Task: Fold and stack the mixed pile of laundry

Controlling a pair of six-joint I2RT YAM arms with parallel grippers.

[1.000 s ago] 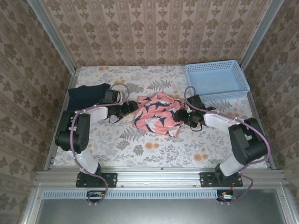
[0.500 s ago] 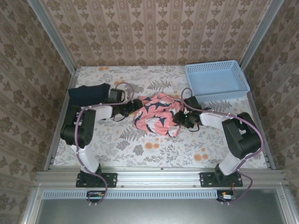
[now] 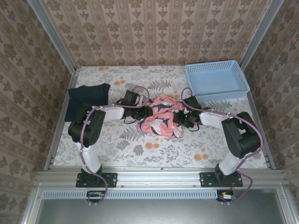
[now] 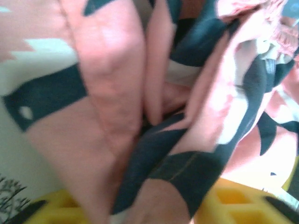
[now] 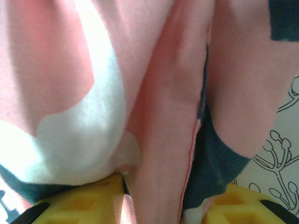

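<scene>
Top external view: we see both arms reaching low over the counter (image 3: 140, 147), elbows bent inward. The left gripper (image 3: 145, 112) and right gripper (image 3: 180, 117) flank the pink garment (image 3: 161, 123) at mid-counter, each nearly closed, pinching a fold of it. The dark T-shirt (image 3: 86, 98) lies by the left edge and the blue basket (image 3: 215, 66) in the far right corner. Open counter runs along the near side.

The floral table (image 3: 154, 151) carries a dark T-shirt (image 3: 86, 98) at ten o'clock, a pink patterned garment (image 3: 159, 123) at its centre, and a blue basket (image 3: 216, 83) at two o'clock.
</scene>
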